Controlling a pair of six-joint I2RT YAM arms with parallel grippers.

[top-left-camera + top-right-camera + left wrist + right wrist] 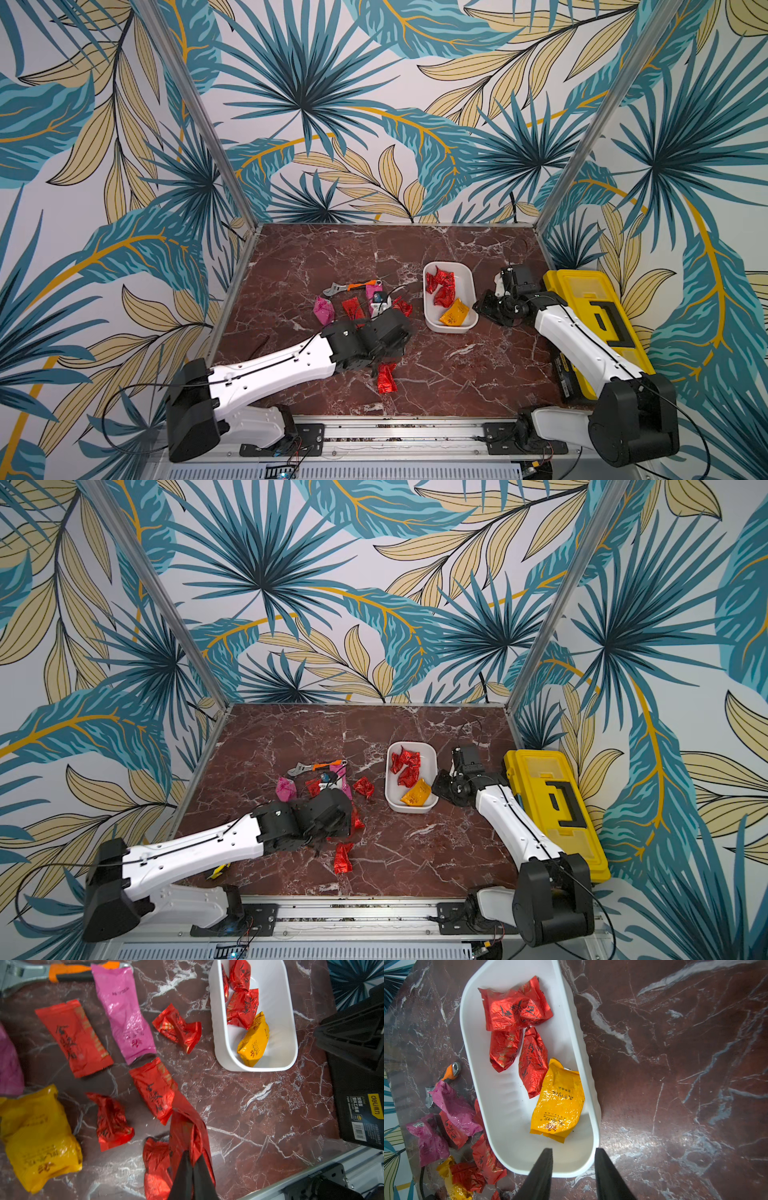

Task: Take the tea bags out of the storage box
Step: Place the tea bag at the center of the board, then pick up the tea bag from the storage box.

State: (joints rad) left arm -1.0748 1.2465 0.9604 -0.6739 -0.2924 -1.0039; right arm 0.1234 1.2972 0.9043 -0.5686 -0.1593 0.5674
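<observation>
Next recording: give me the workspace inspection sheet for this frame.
surface: dark red marble table, white-veined.
job's things: white box holds red tea bags and one yellow tea bag; loose tea bags lie beside it, toward the left arm.
clutter: wrench, yellow toolbox.
grippers: left gripper shut on one red bag; right gripper open, empty, at the box.
cables: black leads along both arms.
surroundings: leaf-print walls.

White storage box point(508, 1105), red, magenta, yellow tea bags point(512, 1009) (dark print)

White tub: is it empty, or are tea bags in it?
Not empty: the white tub holds several red tea bags and one yellow one.
</observation>
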